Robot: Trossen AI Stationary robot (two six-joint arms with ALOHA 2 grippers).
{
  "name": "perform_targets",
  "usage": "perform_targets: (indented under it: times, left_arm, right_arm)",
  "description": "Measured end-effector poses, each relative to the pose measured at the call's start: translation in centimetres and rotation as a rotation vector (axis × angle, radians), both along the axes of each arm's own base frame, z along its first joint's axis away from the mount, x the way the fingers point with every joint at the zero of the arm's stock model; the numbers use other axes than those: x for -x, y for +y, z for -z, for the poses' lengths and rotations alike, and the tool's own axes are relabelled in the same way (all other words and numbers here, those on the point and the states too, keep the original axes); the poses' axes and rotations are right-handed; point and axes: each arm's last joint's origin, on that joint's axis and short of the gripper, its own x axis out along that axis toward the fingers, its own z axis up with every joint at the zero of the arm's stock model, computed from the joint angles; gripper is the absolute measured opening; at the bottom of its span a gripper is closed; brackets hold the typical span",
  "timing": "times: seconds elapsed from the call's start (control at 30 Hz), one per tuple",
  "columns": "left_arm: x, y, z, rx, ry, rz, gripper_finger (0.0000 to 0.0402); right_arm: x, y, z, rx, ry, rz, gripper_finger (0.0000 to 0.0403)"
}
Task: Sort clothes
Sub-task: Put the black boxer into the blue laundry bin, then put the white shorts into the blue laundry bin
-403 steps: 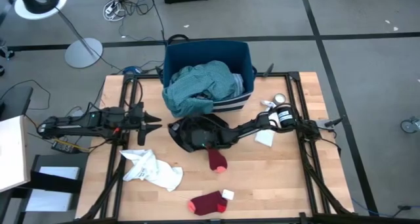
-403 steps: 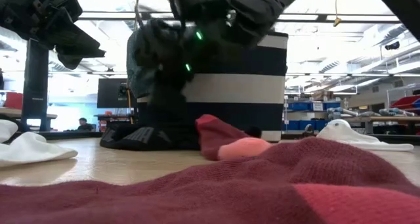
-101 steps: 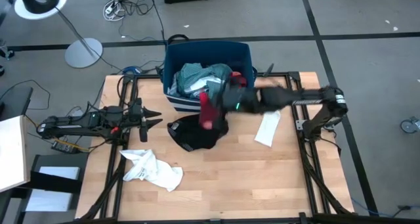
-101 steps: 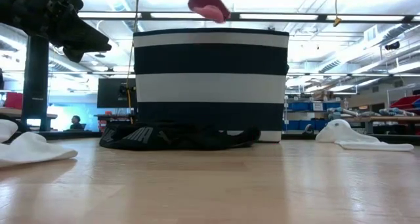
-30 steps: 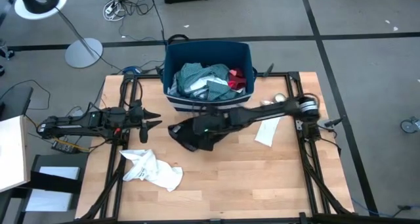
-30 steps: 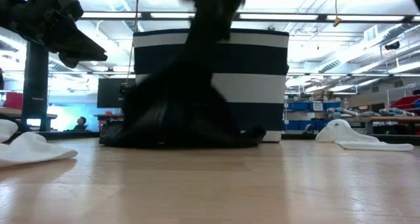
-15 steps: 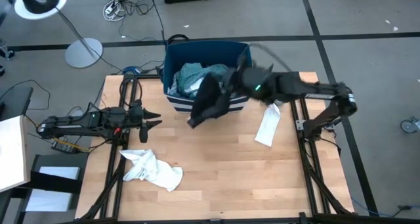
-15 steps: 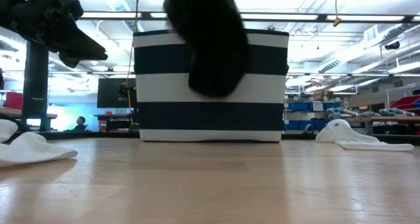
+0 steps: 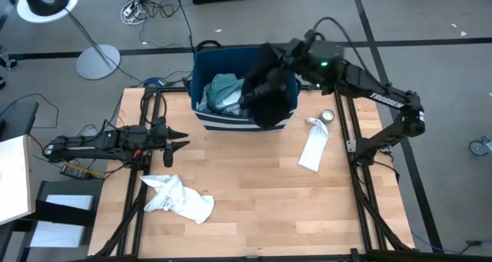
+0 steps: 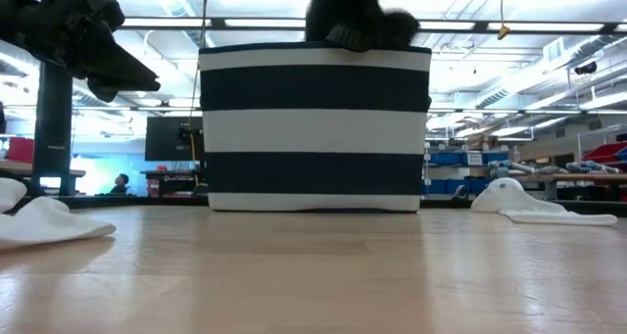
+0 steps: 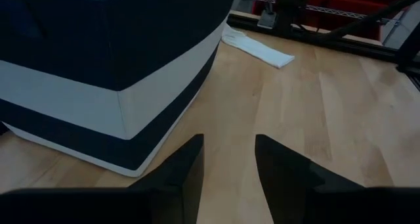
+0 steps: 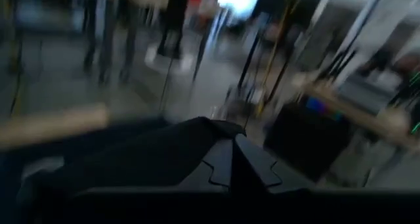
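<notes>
The navy and white striped bin (image 9: pixel 207 117) stands at the table's far edge, with teal and light blue clothes (image 9: pixel 221 93) inside. My right gripper (image 9: pixel 270 62) is above the bin's right half, shut on a black garment (image 9: pixel 269 101) that hangs over the opening; its lower end shows above the rim in the low view (image 10: pixel 353 16). My left gripper (image 9: pixel 183 137) waits open at the table's left, its fingers (image 11: pixel 190 168) toward the bin (image 11: pixel 98 73). A white garment (image 9: pixel 175 199) lies crumpled near the front left. A white patterned piece (image 9: pixel 314 147) lies flat at the right. My right gripper pinches the black garment by a bunched upper part (image 12: pixel 197 142) between its two shut fingers. The fingers reach in about level from the table's right. The garment hangs slack below them, lifted clear of the table, its lower end (image 9: pixel 267 120) over the bin's right front.
A small round object (image 9: pixel 327 116) sits by the right rail near the white patterned piece. Black frame rails (image 9: pixel 361 185) run along both table sides. Bare wood (image 9: pixel 261 193) spreads across the middle and front.
My right gripper has risen from the table in front of the bin and gone toward the far edge, tipping from pointing down to about level. The black garment came up with it, lifted clear of the table, and now hangs over the bin.
</notes>
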Motion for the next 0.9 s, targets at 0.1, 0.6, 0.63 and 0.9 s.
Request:
perform_targets:
  times: [0.1, 0.6, 0.63, 0.9]
  left_arm:
    - [0.0, 0.0, 0.0, 0.0, -0.001, 0.0, 0.0142]
    - [-0.1, -0.1, -0.1, 0.049, -0.019, 0.032, 0.0142]
    - [-0.1, -0.1, -0.1, 0.058, -0.02, 0.035, 0.0142]
    - [-0.8, -0.3, -0.2, 0.108, 0.03, 0.07, 0.0142]
  right_arm:
    - [-0.9, -0.7, 2.3, -0.104, 0.127, -0.014, 0.0016]
    - [-1.2, -0.8, 6.3, -0.287, 0.381, 0.025, 0.0155]
    - [-0.6, -0.5, 6.0, -0.298, 0.386, 0.024, 0.016]
    - [4.4, 3.0, 5.3, -0.472, 0.445, 0.042, 0.0168]
